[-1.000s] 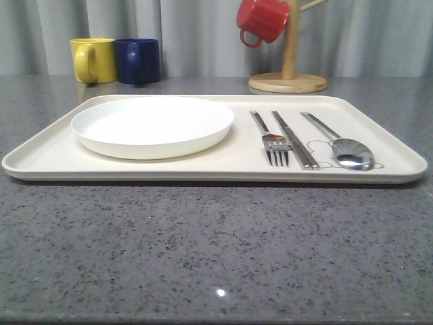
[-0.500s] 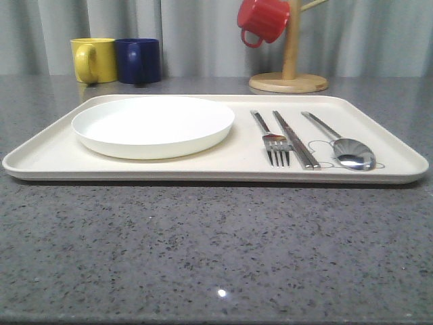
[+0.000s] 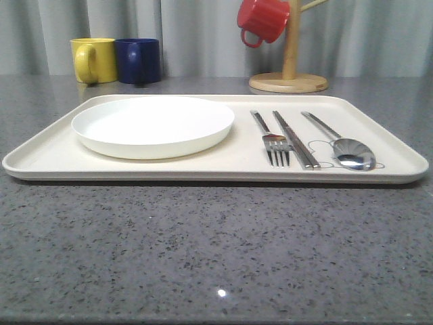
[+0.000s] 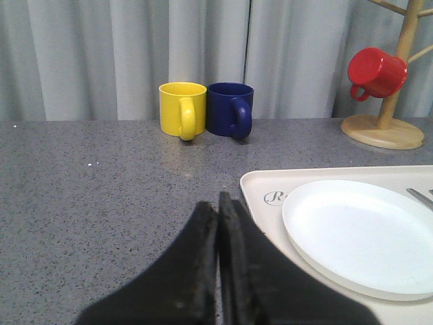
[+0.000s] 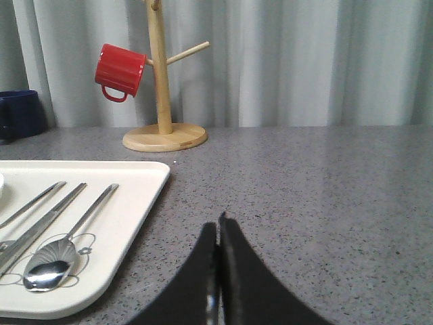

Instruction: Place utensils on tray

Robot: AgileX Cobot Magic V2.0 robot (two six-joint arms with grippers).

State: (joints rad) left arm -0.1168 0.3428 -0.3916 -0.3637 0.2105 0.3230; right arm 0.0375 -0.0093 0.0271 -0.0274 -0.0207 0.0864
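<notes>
fork [image 3: 274,140], chopsticks [image 3: 293,138], spoon [image 3: 342,144], on tray [image 3: 223,169]

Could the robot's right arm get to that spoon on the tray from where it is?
Probably yes. The right gripper, fingers shut and empty, sits over bare table just beside the tray, and the spoon lies nearest that edge, with nothing between them.

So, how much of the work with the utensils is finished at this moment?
It looks finished: the fork, chopsticks and spoon all lie on the tray, beside the white plate. Nothing is in hand; the left end effector and right end effector are shut and empty. Nothing visible remains.
</notes>
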